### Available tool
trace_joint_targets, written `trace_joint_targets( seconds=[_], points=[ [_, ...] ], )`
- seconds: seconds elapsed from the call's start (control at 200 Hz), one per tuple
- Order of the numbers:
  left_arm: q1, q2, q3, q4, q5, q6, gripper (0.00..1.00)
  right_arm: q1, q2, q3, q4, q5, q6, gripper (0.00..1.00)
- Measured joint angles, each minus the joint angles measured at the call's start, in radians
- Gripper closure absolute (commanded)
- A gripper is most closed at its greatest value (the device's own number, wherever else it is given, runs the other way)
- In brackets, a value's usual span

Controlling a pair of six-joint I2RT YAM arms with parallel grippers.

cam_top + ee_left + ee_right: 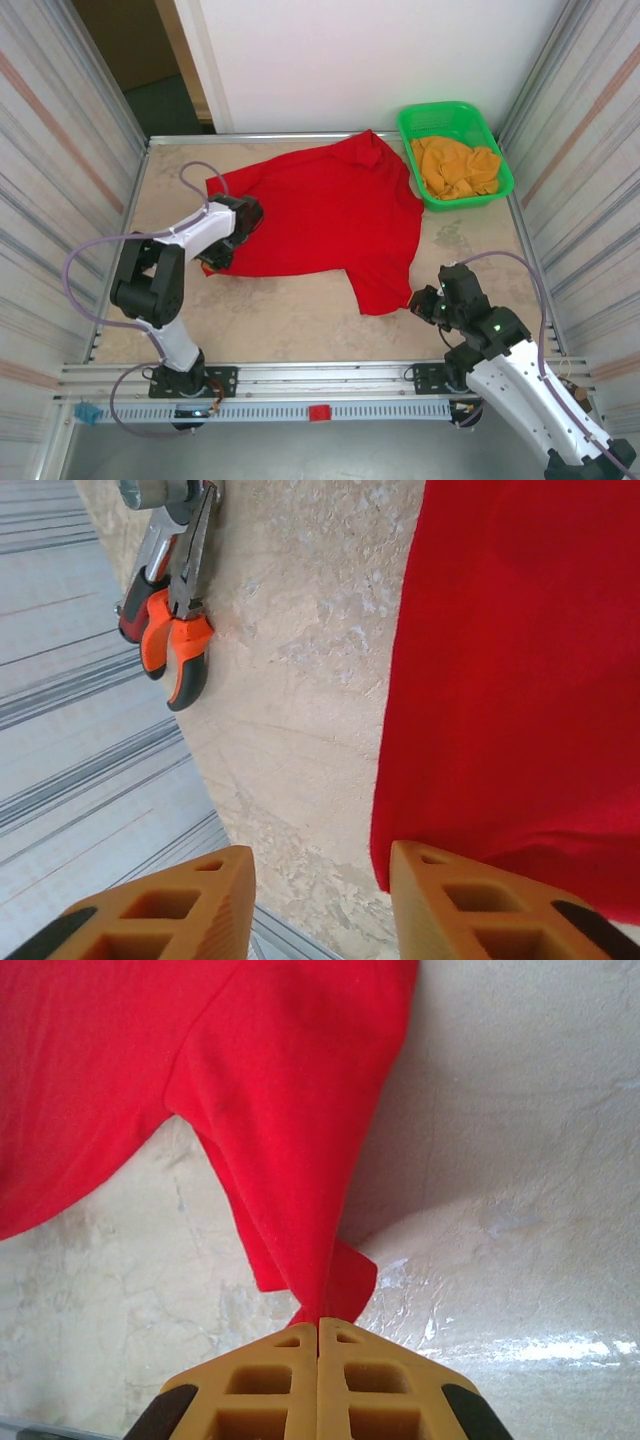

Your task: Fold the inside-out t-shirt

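We are flattening the t-shirt (320,215), right gripper (318,1335) pinching a sleeve, left gripper (320,890) gaping empty beside its edge, likely needing a grasp next.

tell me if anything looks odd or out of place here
Orange-handled pliers lie at the edge of the table, apart from the red t-shirt, a tool with no place in a folding job. The shirt itself lies crooked, a near corner pinched in the shut right gripper.
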Motion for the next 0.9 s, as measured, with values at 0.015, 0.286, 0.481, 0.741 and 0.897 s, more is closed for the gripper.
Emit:
trace_joint_targets(
  seconds=[0.015, 0.286, 0.481, 0.741, 0.897],
  points=[
    [-0.002, -0.004, 0.000, 0.000, 0.002, -0.003, 0.56, 0.000, 0.000, 0.001, -0.002, 0.000, 0.000, 1.00],
    [-0.009, -0.335, -0.074, 0.120, 0.170, -0.148, 0.47, -0.006, -0.005, 0.012, -0.014, 0.004, 0.000, 1.00],
    [-0.009, -0.633, -0.308, 0.288, 0.324, -0.397, 0.47, -0.007, -0.018, 0.012, -0.027, 0.008, 0.000, 1.00],
    [0.048, -0.747, -0.619, 0.486, 0.483, -0.727, 0.55, -0.007, -0.029, 0.012, -0.035, 0.008, 0.000, 1.00],
    [0.108, -0.715, -0.656, 0.557, 0.509, -0.825, 0.56, -0.008, -0.029, 0.012, -0.035, 0.007, 0.000, 1.00]
  ],
)
